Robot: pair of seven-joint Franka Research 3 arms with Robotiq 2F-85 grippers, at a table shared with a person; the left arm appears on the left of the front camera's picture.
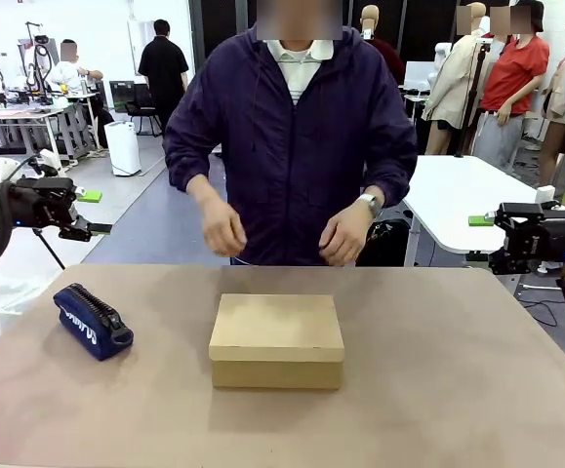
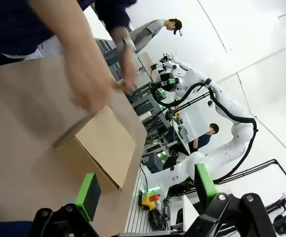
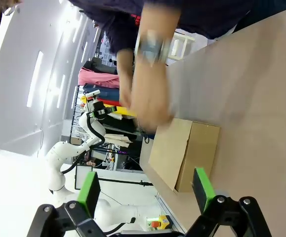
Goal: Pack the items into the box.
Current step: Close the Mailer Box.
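Box: we've got the tan cardboard box [image 1: 277, 341] sitting near the middle of the table [image 1: 458, 390], lid down flat, nothing on top of it.
Items: can't spot the gadget or the knife anywhere from our side, so no clue where they sit.
Pouch: the navy zip pouch [image 1: 92, 322] lies off to our left of the box, well apart from it.
Person: standing at the far edge, both hands [image 1: 223, 229] hanging just above the table behind the box, empty as far as we can see.
Left gripper [image 2: 145, 195]: up off the table at our left edge, green pads [image 2: 88, 195] spread apart, nothing between them.
Right gripper [image 3: 145, 190]: same deal on our right side, raised, fingers wide apart, holding nothing, box in its sights.
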